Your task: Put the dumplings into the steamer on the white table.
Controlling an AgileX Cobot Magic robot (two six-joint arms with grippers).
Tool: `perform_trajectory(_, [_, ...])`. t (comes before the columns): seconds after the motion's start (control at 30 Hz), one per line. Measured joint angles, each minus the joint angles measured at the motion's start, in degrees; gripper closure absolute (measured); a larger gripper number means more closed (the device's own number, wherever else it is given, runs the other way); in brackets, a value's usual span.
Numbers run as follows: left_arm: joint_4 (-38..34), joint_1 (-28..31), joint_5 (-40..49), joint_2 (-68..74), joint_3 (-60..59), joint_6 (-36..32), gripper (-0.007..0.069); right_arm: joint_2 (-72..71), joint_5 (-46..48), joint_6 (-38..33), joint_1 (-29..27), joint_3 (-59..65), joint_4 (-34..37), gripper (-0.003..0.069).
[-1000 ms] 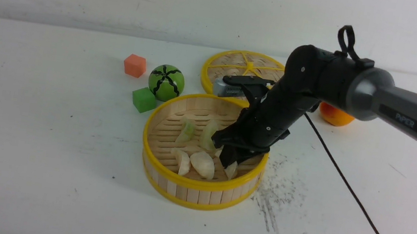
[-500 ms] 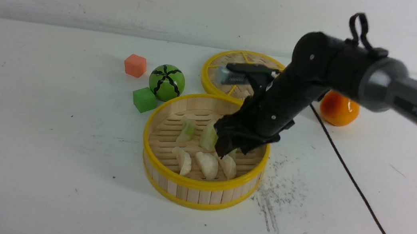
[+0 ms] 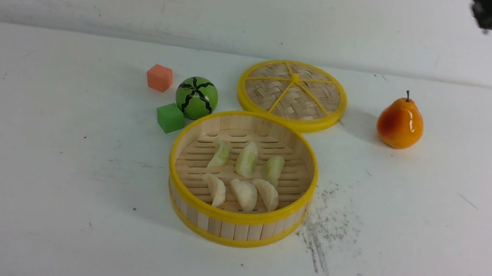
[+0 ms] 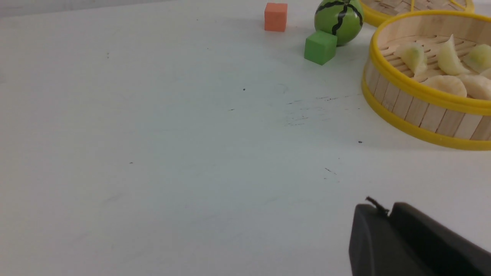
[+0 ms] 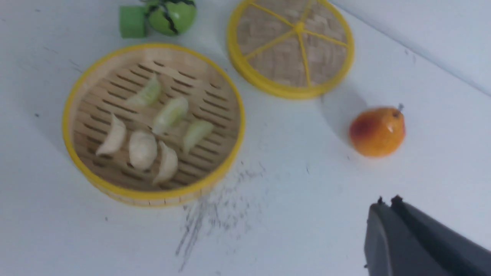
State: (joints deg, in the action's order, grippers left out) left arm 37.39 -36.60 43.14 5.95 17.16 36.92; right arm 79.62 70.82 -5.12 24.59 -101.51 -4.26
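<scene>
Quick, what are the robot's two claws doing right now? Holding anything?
Left gripper: shut, holding nothing.
Right gripper: shut, holding nothing.

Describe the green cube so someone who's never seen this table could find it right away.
Start at the big round steamer with yellow rims in the middle of the white table. Just off its far left edge sits a striped green ball, and the green cube touches that ball's near side. It is the only green block; the other cube is orange.

above steamer: open | lid behind, small gap between
</scene>
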Motion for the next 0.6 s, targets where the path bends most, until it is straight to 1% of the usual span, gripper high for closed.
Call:
perform_trajectory(0.1, [0.00, 0.00, 0.00, 0.00, 0.00, 0.00, 0.0562, -6.29, -1.23, 2.41, 0.00, 11.92, -0.63, 0.0680])
perform_trajectory(0.17, [0.00, 0.00, 0.00, 0.00, 0.00, 0.00, 0.0559, -10.21, -3.96, 4.02, 0.00, 22.32, -0.30, 0.0680])
perform_trajectory(0.23, [0.00, 0.00, -0.06, 0.00, 0.00, 0.00, 0.0558, -12.56, -6.11, 5.74, 0.00, 30.13, 0.96, 0.0678])
perform_trajectory(0.27, [0.00, 0.00, -0.06, 0.00, 0.00, 0.00, 0.0558, -13.14, -6.48, 6.10, 0.00, 31.73, 1.25, 0.0678])
perform_trajectory(0.3, [0.00, 0.00, -0.06, 0.00, 0.00, 0.00, 0.0556, -14.14, -7.44, 7.17, 0.00, 38.19, 2.76, 0.0677])
perform_trajectory(0.47, [0.00, 0.00, -0.06, 0.00, 0.00, 0.00, 0.0556, -14.40, -8.83, 7.67, 0.00, 50.24, 7.11, 0.0673])
perform_trajectory(0.6, [0.00, 0.00, -0.06, 0.00, 0.00, 0.00, 0.0552, -14.40, -8.87, 7.49, 0.00, 55.90, 7.04, 0.0671])
